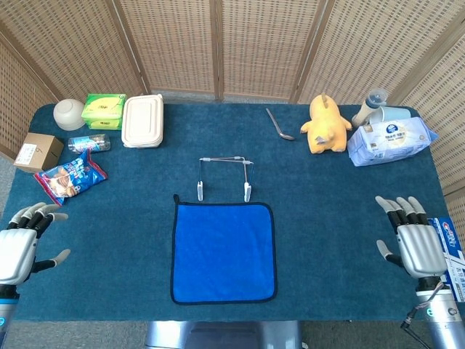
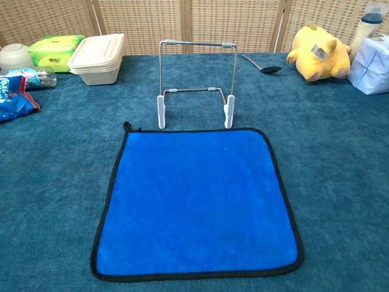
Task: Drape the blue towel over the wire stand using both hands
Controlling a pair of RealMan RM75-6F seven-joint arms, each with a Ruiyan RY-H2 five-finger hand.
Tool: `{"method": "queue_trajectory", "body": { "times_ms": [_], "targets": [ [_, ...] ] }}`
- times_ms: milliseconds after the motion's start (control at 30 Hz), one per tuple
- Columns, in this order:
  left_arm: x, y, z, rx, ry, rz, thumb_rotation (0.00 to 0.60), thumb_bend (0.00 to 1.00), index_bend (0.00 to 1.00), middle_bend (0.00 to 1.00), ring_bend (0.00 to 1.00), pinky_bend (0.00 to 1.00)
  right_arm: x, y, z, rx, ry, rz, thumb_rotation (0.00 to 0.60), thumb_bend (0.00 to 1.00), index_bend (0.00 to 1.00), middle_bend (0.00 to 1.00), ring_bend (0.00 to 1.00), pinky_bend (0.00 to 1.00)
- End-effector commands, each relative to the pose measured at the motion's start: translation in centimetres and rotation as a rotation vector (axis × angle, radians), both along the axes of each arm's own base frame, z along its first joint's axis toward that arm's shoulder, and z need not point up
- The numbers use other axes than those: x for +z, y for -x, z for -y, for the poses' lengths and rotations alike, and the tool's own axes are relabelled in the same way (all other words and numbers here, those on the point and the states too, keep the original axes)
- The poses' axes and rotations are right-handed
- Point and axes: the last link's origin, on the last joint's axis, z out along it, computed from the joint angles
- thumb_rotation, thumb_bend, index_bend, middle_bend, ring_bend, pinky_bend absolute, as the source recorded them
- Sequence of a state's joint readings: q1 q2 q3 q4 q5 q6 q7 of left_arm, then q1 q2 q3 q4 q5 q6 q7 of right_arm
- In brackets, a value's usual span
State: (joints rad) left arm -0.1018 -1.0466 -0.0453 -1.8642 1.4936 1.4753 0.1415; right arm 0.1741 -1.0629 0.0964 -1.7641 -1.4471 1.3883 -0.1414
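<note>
From the head view: blue towel (image 1: pixel 224 252) flat at the table's near centre, wire stand (image 1: pixel 224 177) just beyond its far edge, ready for lifting. Left hand (image 1: pixel 18 247) and right hand (image 1: pixel 416 243) well apart at either side, fingers spread, holding nothing.

From the chest view: towel square, plush, black-bound, unwrinkled; stand upright, white-footed; hands unseen.

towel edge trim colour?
Black: a thin dark border runs all round the blue towel. Clearest in the chest view.
</note>
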Motion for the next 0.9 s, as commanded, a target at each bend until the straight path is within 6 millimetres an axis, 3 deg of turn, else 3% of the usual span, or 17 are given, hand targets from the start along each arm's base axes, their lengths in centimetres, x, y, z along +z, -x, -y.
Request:
{"method": "queue_trajectory", "body": {
  "times_ms": [33,467,633,900],
  "targets": [
    [0.1,-0.1,0.0,-0.001,-0.001,0.0,0.6,0.27,0.33,0.25,0.19,0.18,0.0,0.0,0.1,0.007,-0.004,0.001,0.6,0.3,0.13,0.19,0.12,0.09],
    [0.8,-0.7,0.4,-0.029,-0.02,0.024,0.6,0.27,0.34,0.28,0.24,0.24,-1.2,-2.1,1.3,0.153,-0.075,0.017,0.6,0.25,0.16,0.21,0.15,0.12],
    [1.3,-1.5,0.8,-0.048,-0.024,0.05,0.6,0.27,0.35,0.29,0.25,0.24,-2.8,-4.0,2.4,0.286,-0.132,0.023,0.6,0.23,0.17,0.22,0.15,0.12],
    [1.8,-2.7,1.3,-0.071,-0.006,0.059,0.6,0.27,0.36,0.3,0.25,0.25,-7.2,-6.8,4.5,0.458,-0.283,-0.001,0.6,0.23,0.16,0.21,0.15,0.12]
  ]
}}
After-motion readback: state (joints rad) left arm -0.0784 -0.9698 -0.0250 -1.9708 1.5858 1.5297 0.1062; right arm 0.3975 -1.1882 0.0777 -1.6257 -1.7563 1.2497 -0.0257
